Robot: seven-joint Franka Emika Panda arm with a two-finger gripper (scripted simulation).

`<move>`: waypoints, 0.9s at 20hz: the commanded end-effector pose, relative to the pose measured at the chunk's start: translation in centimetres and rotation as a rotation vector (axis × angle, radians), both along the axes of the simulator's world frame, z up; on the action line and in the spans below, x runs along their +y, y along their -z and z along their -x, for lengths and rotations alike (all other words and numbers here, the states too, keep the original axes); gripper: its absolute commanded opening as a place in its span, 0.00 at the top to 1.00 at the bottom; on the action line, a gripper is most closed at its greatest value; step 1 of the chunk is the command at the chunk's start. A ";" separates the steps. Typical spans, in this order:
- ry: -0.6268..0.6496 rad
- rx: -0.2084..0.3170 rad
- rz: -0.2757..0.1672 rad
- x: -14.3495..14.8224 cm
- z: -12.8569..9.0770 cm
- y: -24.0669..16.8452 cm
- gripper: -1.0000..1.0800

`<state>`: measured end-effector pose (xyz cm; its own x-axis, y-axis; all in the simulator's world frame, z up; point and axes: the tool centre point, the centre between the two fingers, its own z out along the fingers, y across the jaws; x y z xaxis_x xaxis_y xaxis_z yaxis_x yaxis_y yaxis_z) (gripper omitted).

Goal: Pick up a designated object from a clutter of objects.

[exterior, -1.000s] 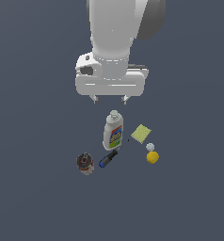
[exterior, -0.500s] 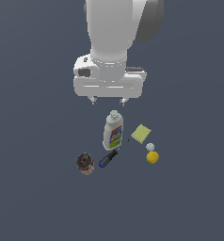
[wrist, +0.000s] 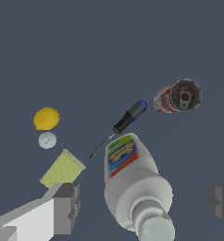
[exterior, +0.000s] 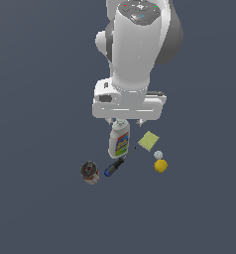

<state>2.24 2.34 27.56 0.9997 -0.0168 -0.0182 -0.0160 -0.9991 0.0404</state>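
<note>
Gripper (wrist: 142,202) hangs above the clutter w/ jaws spread wide, nothing between them but air; in the wrist view one finger (wrist: 67,207) and the other at the far edge sit well apart, straddling the cap end of the white bottle (exterior: 119,141) below.

Near to far from the claw, per the exterior view: bottle lies right under it, cap toward the arm. Pale-yellow sponge (exterior: 148,141) just beside the bottle at approx 3 o'clock, not touching as far as I can tell. Blue-black marker (exterior: 114,167), or maybe a screwdriver since the wrist view shows a thin tip, sits at the bottle's base end, approx 6 o'clock, close but contact unclear. Tiny white ball (exterior: 158,155) at approx 4 o'clock past the sponge. Target, the yellow lemon-like ball (exterior: 160,165), is just beyond the white ball, nearly touching it, approx 4–5 o'clock from the bottle. Dark red-banded can (exterior: 89,172) farthest on the other side, approx 7 o'clock, standing upright, well apart from the lemon.

Handling, judged: lemon prob light, fairly firm, matte so not very slick, but round → will roll if nudged. Best grip across its shorter axis, fingers closing centered at mid-height, coming straight down. Risk: white ball right next to it could get clipped; pick a jaw line that keeps that ball out of the fingers' path. Claw not over target yet.
</note>
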 end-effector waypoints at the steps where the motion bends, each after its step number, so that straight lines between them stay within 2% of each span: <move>1: -0.001 -0.002 0.001 1.6 -1.0 1.7 0.04; 10: -0.004 -0.014 -0.009 9.1 -4.3 10.0 0.04; 18: -0.001 -0.018 -0.028 14.6 -5.0 16.4 0.04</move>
